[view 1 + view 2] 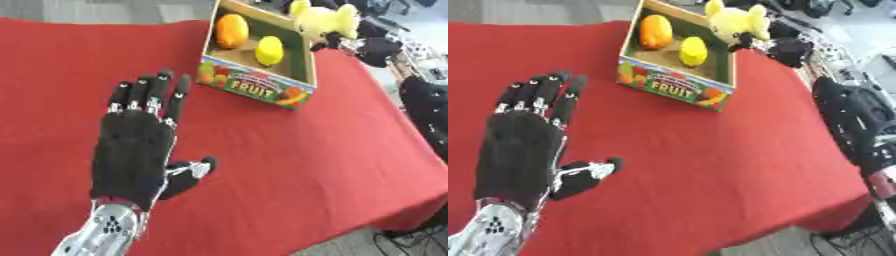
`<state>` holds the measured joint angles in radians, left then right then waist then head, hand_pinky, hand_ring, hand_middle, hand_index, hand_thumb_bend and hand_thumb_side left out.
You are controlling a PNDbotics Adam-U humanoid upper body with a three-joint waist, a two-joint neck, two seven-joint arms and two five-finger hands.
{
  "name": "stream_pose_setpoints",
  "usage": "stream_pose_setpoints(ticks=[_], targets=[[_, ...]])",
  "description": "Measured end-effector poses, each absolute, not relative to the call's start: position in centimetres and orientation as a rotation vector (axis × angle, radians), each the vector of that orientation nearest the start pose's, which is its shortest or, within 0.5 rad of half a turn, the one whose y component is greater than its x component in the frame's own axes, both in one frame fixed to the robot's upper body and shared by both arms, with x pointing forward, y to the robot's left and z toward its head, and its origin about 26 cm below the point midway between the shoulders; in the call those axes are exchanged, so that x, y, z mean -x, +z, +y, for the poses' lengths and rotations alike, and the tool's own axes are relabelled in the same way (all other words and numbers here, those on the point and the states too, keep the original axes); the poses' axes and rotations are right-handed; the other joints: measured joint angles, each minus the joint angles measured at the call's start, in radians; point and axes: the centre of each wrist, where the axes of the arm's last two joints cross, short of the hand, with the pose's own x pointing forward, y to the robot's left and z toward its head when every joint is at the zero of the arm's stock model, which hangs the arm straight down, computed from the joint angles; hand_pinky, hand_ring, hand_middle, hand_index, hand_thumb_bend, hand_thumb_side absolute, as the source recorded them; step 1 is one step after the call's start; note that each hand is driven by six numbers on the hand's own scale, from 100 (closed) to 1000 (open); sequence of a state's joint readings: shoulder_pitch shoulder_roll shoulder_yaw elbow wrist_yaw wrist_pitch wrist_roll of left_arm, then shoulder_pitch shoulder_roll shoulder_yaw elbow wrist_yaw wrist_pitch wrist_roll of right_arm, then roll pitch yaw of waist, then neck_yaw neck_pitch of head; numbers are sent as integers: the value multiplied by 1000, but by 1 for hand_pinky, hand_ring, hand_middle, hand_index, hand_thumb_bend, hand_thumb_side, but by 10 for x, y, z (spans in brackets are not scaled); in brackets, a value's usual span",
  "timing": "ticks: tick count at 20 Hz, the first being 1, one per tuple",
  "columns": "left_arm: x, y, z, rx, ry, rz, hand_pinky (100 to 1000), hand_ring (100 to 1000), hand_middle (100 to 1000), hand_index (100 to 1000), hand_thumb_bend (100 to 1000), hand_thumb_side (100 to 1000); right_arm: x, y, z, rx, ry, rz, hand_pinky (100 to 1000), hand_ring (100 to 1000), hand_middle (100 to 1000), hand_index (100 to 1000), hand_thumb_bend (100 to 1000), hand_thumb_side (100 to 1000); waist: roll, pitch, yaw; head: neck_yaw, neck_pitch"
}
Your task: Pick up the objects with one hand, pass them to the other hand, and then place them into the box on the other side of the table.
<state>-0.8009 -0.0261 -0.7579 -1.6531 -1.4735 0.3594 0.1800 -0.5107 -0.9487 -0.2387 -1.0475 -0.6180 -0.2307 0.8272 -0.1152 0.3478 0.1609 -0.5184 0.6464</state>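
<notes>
A yellow plush toy hangs over the far right rim of the cardboard fruit box. My right hand reaches in from the right, and its dark fingers curl against the toy's underside. Inside the box lie an orange and a yellow lemon-like fruit. My left hand hovers open over the red table at the lower left, back up, fingers straight and thumb out, holding nothing.
A red cloth covers the table, whose right edge drops off near my right arm. Dark equipment and cables lie beyond the box at the upper right.
</notes>
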Motion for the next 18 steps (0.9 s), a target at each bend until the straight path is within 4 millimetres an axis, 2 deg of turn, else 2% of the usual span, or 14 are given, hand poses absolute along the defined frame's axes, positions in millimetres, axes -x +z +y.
stream_pose_setpoints(ticks=[6, 11, 15, 17, 18], targets=[[-256, 225, -24, 1344, 1151, 2662, 650, 706, 712, 840, 1000, 477, -330, 232, -562, 26, 626, -1930, 761, 1000, 130, 349, 100, 100, -2, 0, 30, -30, 0], [-248, 232, -20, 1318, 1178, 2655, 650, 707, 713, 839, 1000, 479, -327, 224, -572, 70, 606, -1943, 765, 1000, 145, 370, 100, 100, -12, 0, 52, -51, 0], [-246, 235, -20, 1306, 1186, 2650, 651, 708, 714, 840, 1000, 477, -323, 215, -581, 117, 570, -1948, 779, 1000, 172, 418, 100, 100, -20, 0, 66, -58, 0], [-246, 235, -20, 1306, 1189, 2649, 649, 708, 713, 840, 1000, 473, -321, 208, -586, 145, 541, -1946, 795, 1000, 226, 484, 100, 100, -22, 0, 69, -60, -1], [-246, 235, -20, 1307, 1189, 2649, 649, 708, 713, 840, 1000, 471, -320, 205, -588, 161, 529, -1945, 796, 1000, 226, 485, 100, 100, -22, 0, 69, -60, -3]])
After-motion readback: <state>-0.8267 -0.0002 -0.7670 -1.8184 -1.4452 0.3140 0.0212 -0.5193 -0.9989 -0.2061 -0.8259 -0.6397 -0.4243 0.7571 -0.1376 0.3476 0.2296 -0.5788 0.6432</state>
